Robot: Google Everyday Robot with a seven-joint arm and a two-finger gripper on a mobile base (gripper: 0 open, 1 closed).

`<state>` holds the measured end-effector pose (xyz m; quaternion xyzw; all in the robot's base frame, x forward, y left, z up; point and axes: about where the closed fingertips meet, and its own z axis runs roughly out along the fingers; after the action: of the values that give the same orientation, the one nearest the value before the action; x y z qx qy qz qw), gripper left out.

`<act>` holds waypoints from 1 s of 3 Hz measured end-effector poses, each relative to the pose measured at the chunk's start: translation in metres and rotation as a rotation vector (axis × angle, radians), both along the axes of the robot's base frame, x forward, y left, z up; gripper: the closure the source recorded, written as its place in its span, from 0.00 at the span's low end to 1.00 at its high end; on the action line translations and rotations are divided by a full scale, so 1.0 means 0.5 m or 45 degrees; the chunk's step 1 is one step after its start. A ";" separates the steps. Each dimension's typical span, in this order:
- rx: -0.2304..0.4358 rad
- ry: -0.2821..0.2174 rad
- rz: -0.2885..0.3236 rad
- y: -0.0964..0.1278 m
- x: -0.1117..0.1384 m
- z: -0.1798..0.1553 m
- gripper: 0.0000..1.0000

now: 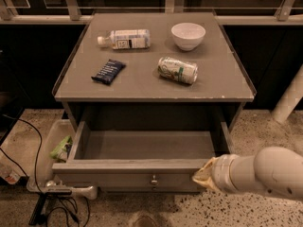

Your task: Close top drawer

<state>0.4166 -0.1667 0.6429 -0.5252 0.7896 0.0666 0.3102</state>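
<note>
The top drawer [128,173] of the grey cabinet stands pulled out and looks empty inside. Its flat front faces me with a small round metal knob [154,179] at its centre. My gripper [200,176] is at the right end of the drawer front, touching or almost touching it, well right of the knob. The white arm runs off to the lower right.
On the cabinet top [142,82] lie a plastic bottle [124,39], a white bowl [188,35], a crushed can [177,70] and a dark snack packet [108,71]. A white bin [51,148] and cables [28,145] are on the floor at left. A white post [289,98] stands at right.
</note>
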 end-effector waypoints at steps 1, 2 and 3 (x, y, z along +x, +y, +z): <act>-0.003 -0.017 -0.018 -0.010 0.033 0.004 0.87; -0.003 -0.017 -0.018 -0.010 0.033 0.004 0.85; -0.003 -0.017 -0.018 -0.010 0.033 0.004 0.62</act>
<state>0.4330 -0.1719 0.6451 -0.5204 0.7913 0.0601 0.3154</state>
